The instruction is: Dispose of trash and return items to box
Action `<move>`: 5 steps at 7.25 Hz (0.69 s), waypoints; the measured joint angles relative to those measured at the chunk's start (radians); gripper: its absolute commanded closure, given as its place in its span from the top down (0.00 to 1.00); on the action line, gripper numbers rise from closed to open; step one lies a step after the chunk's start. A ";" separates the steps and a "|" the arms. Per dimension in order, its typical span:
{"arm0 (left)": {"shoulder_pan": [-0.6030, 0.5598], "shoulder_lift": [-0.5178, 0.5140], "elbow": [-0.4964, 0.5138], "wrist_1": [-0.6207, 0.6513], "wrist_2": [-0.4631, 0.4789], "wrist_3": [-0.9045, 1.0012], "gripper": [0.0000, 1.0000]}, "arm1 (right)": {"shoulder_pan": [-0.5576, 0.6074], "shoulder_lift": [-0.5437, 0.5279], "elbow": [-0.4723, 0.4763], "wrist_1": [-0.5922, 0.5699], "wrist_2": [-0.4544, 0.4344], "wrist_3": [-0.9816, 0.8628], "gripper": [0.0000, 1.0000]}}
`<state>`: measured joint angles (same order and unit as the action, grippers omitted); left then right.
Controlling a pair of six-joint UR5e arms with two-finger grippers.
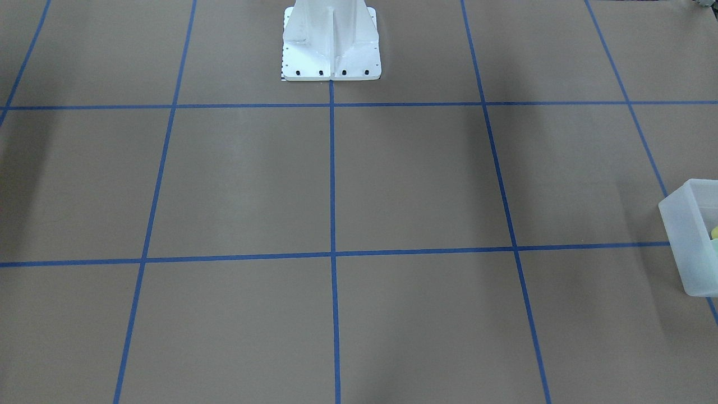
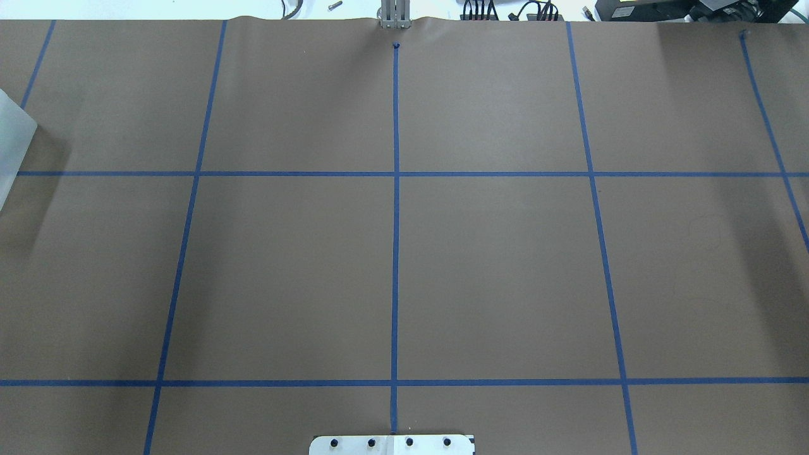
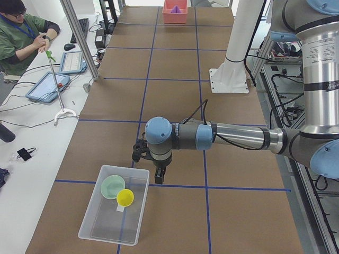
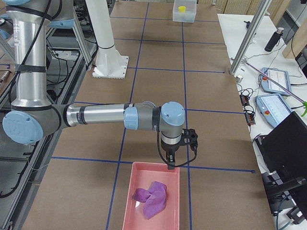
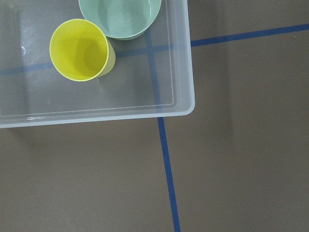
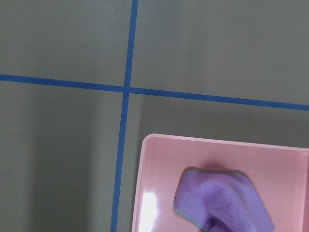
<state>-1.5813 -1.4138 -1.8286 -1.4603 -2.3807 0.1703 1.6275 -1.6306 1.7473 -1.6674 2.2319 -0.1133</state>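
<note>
Fingers of the left gripper [image 3: 158,180] point straight down at the table [image 3: 175,106], just off the box [image 3: 88,222] at about 2 o'clock from the cup [image 3: 125,197]. That gripper shows only in the side view, so I cannot tell whether the fingers are spread or pressed together, though nothing appears to hang from them. The same goes for the right gripper [image 4: 171,165], which hangs over the far rim of the pink tray [image 4: 128,191], at 1 o'clock from the purple cloth [image 4: 151,199]. Both arms reach out high over opposite ends of the table, each parked by its own container, which reads as a pose just outside a drop-off spot rather than a reach for something new. Inside the box, the left wrist view shows the yellow cup standing upright, mouth up, at 10 o'clock in the frame, touching or nearly touching the mint-green bowl [image 5: 120,17] at 12 o'clock. Both sit on the box floor near one short end, well within the walls (blue tape lines show through the frosted plastic). The tray holds only the crumpled cloth, presumably the trash, near its middle. On that showing, my judgement is that the task is essentially done.
</note>
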 measured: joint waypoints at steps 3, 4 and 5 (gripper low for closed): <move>0.000 0.001 0.001 0.000 0.000 0.000 0.99 | 0.000 -0.002 0.032 -0.001 0.001 0.000 1.00; 0.001 0.001 0.002 0.000 0.000 0.000 0.99 | 0.000 -0.002 0.034 -0.001 0.002 0.000 1.00; 0.001 0.001 0.002 0.000 0.000 0.000 0.99 | 0.000 -0.002 0.037 -0.001 0.004 0.000 1.00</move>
<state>-1.5802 -1.4128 -1.8265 -1.4603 -2.3807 0.1703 1.6276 -1.6324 1.7844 -1.6683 2.2358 -0.1135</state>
